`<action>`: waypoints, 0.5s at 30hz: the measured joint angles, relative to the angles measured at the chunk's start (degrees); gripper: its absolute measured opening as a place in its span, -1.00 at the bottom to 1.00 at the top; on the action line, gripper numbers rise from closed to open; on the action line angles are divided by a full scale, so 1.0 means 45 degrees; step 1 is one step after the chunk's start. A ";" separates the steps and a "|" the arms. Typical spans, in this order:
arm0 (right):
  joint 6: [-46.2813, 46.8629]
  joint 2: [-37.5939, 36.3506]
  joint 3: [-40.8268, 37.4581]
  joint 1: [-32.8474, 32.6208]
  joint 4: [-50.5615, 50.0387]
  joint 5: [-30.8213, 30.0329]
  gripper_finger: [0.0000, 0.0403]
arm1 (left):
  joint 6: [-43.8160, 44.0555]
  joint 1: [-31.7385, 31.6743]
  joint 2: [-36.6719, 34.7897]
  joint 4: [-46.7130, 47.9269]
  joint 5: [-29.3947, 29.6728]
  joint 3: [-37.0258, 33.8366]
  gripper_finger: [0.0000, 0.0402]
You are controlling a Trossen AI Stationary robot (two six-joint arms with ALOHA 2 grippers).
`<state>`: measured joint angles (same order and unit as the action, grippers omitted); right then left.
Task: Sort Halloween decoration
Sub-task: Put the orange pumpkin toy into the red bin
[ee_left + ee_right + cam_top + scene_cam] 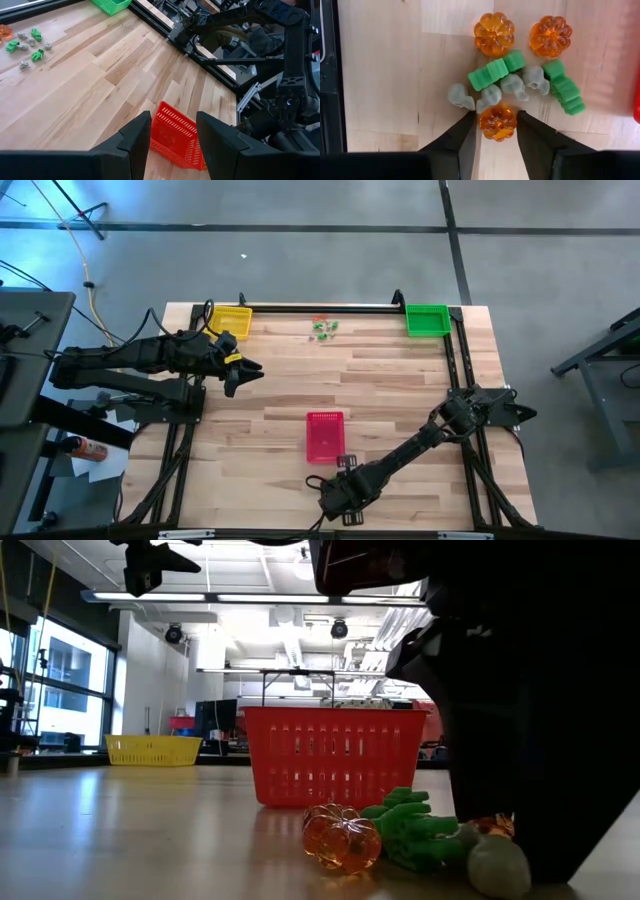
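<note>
At the table's left side the left gripper (243, 372) hovers with its fingers partly open and nothing between them. The yellow basket (232, 320) sits just beyond it, against the far rail.

Further right along that rail lies one scatter of Halloween decoration (322, 328), too small from above to sort by shape. The left wrist view resolves it into green and grey bits (30, 42), well apart from either gripper.

Near the front edge stands the red basket (324, 436). The right arm reaches in beside it and covers a second cluster from above.

The right gripper (496, 117) points down at this cluster, its fingers narrowed to either side of an orange pumpkin (497, 122). I cannot tell whether the pads touch it. Beyond that lie grey pieces (460, 96), green ridged pieces (496, 71) and two more pumpkins (493, 33). A red sliver at the frame's edge is cut off.

From table height, the arm's dark bulk fills the right side behind a pumpkin (342, 837), a green hand shape (415, 830) and a grey lump (498, 865).

The green basket (427, 320) sits at the far right corner.
</note>
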<state>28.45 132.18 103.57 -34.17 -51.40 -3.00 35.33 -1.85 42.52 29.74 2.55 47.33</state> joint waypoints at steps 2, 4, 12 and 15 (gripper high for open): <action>0.0000 0.0001 0.0000 0.0000 -0.0005 -0.0007 -0.42 | 0.0000 0.0003 0.0000 0.0005 0.0000 0.0000 -0.26; 0.0005 0.0001 0.0000 0.0000 -0.0006 -0.0028 -0.46 | 0.0000 0.0000 0.0000 0.0000 0.0000 0.0000 -0.26; -0.0095 -0.0177 -0.0037 0.0000 -0.0134 -0.0244 -0.49 | -0.0005 0.0002 0.0000 0.0005 0.0000 0.0000 -0.26; -0.0342 -0.0385 -0.0083 0.0000 -0.0468 -0.0648 -0.50 | -0.0005 0.0004 0.0000 0.0006 0.0005 0.0000 -0.26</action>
<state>26.91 130.44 103.20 -34.17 -53.50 -5.91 35.31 -1.83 42.52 29.76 2.57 47.33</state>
